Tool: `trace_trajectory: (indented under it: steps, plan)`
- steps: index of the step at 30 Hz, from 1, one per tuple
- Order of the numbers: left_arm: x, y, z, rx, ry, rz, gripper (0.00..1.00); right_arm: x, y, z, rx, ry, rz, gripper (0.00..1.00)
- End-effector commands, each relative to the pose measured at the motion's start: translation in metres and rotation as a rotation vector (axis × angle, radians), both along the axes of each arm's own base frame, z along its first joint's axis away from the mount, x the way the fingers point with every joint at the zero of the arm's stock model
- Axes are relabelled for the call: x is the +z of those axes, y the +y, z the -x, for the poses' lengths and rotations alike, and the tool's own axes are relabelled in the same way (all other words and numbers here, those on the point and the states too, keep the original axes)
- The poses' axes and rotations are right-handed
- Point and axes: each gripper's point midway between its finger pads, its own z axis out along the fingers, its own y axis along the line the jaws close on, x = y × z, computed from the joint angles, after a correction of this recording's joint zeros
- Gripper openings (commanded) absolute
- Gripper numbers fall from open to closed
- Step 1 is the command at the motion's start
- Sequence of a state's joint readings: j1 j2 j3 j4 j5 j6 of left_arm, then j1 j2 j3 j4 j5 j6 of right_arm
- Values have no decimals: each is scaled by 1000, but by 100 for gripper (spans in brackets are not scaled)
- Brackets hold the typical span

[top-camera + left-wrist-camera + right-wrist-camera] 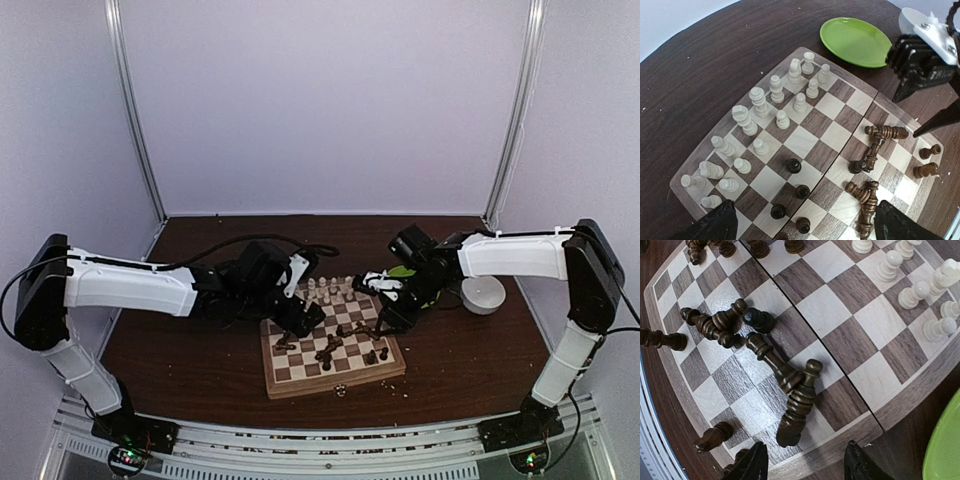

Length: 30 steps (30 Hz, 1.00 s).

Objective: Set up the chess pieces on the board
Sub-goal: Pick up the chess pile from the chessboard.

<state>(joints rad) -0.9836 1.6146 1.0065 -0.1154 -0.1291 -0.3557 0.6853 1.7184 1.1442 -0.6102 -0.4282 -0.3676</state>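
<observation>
A: From above, where is the board [335, 386] sitting?

B: It is lying on the dark surface [190, 370] between the arms. The left end effector [300, 318] and right end effector [388, 318] are hovering over it.

A: And the left wrist view?

B: Its fingers are standing wide apart, holding nothing. Pale pieces [760, 102] are standing in two rough rows, seemingly done. A few dark pawns [794, 165] are standing, but most dark pieces [872, 150] are lying toppled.

A: Right wrist?

B: It is also gaping and empty above fallen dark pieces. Roughly half the job is looking unfinished.

Toppled dark pieces [790, 385] — only some centre squares [800, 141] bare
</observation>
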Motion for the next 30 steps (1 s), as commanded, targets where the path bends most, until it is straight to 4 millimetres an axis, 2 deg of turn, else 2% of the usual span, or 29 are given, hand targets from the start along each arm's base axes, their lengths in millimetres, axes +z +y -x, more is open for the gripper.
trace_trajectory:
  steps: [1, 10, 17, 21, 30]
  plan:
    - [21, 4, -11, 86, -56, 87, 98, -6, 9, 6, 37, 10, 26, 52]
    - [24, 4, -16, 112, -73, 105, 94, -14, 11, 2, 43, 5, 98, 50]
    - [22, -2, -17, 95, -76, 95, 94, -20, 6, -2, 21, 7, 151, 43]
    - [23, -6, -18, 81, -77, 95, 93, -25, 2, -3, 18, 5, 181, 35]
    - [24, -14, -18, 49, -72, 95, 92, -22, 2, 1, 54, -1, 161, 17]
